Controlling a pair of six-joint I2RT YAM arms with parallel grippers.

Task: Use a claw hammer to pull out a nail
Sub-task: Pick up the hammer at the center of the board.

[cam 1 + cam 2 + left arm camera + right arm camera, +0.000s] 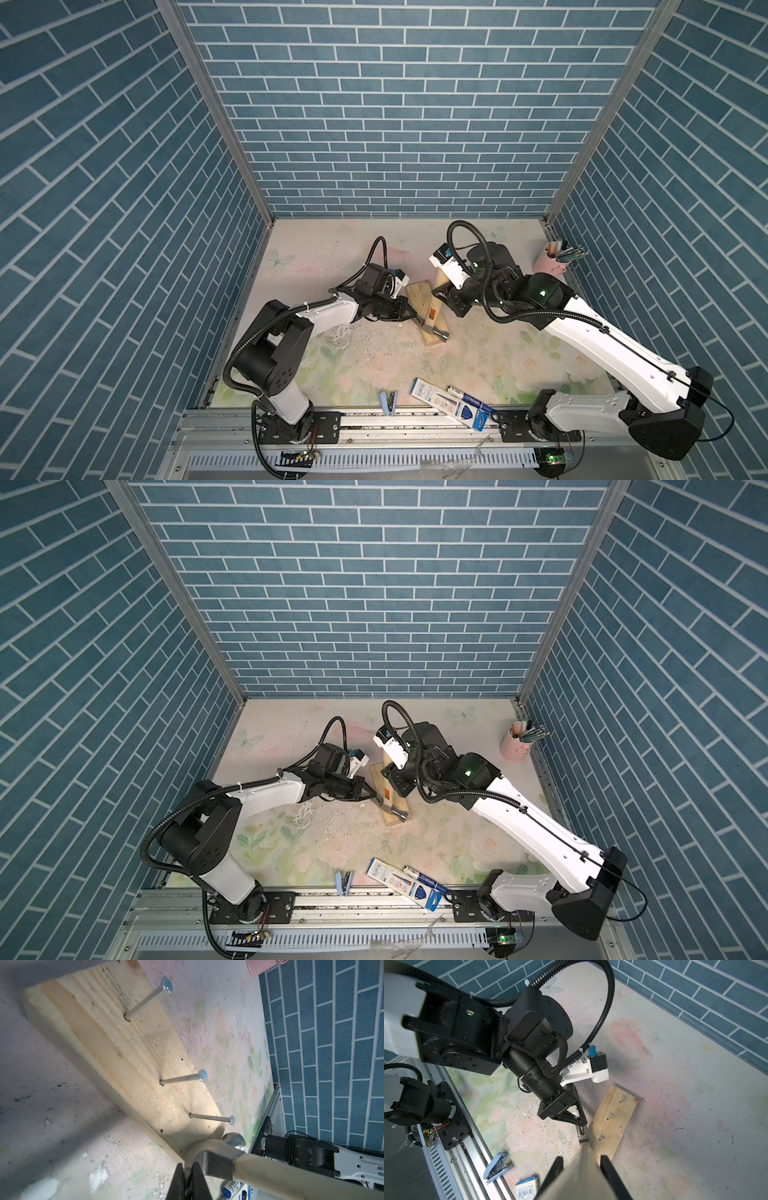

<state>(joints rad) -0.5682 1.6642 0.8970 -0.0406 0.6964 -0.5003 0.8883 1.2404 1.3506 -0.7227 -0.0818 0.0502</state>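
Closest to my base, a light-blue stapler (pixel 389 402) and some blue-and-white packets (pixel 451 402) are lying at the front edge of the flowered table (pixel 478 361).

Farther in, I am pinching the curved claw of the claw hammer (pixel 432 314) with my left gripper (pixel 188 1169), my fingers clamped tight on the steel. The hammer's grey head is resting across the near end of a pale wooden block (pixel 116 1047). Its round face is pointing toward my right side, and the wooden handle is slanting up and away from it. I am grasping that handle higher up with my right gripper (pixel 581 1162), a black finger pressing on either side of the wood.

Three nails are standing out of the block in a row. The nearest nail (pixel 209 1117) is sitting just beside the hammer head, though I cannot tell whether they are touching. The middle nail (pixel 180 1078) and the far nail (pixel 145 1001) are standing clear of it.

At the far right of the table, a pink cup (pixel 555 259) is holding pens (pixel 571 251).
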